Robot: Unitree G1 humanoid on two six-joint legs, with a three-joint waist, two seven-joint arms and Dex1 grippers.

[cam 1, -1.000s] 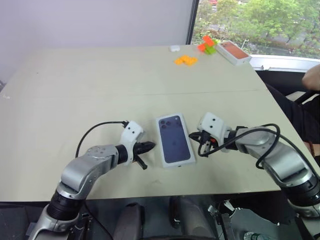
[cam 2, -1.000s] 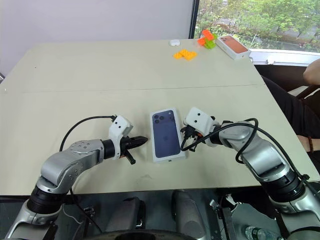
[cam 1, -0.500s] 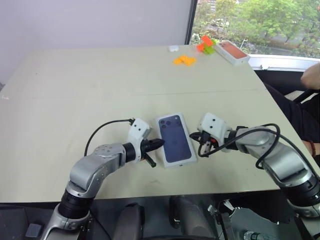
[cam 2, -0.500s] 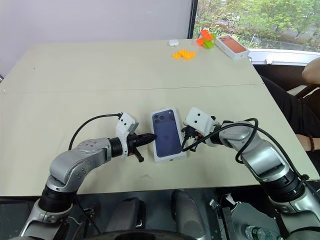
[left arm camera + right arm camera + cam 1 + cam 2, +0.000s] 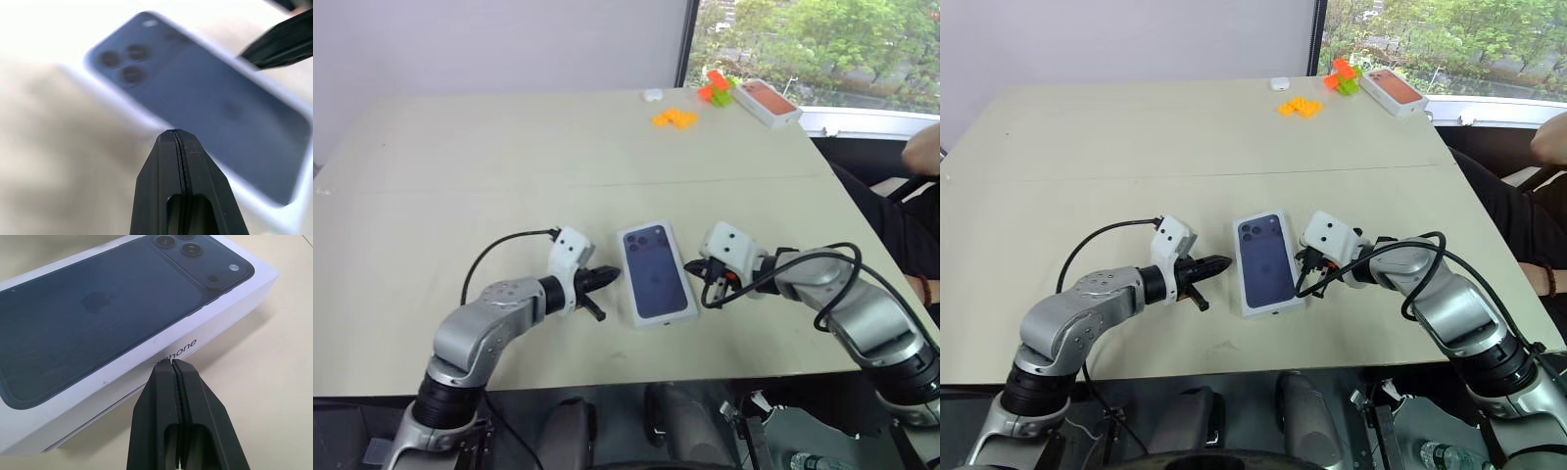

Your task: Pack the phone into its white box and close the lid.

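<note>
The lid [image 5: 656, 272], white with a dark blue phone printed on it, sits on the white box near the table's front edge. In the right wrist view a thin strip of the white box [image 5: 93, 423] shows under the lid's [image 5: 98, 313] side wall. The phone is hidden. My left gripper [image 5: 615, 275] is shut and points at the lid's left long side, a small gap away; the left wrist view shows its tip [image 5: 175, 132] just short of the lid [image 5: 210, 103]. My right gripper [image 5: 693, 266] is shut, its tip [image 5: 168, 362] against the lid's right side wall.
At the table's far right lie orange blocks [image 5: 676, 117], orange and green blocks [image 5: 717, 88], a white box with a salmon-orange top [image 5: 771, 101] and a small white object [image 5: 654, 95]. A person's arm [image 5: 925, 152] shows at the right edge. The table's front edge [image 5: 636, 377] runs close below the box.
Half a second ago my left gripper had reached right to the lid's edge; now it has drawn back a little to the left. The right gripper and the box have stayed put.
</note>
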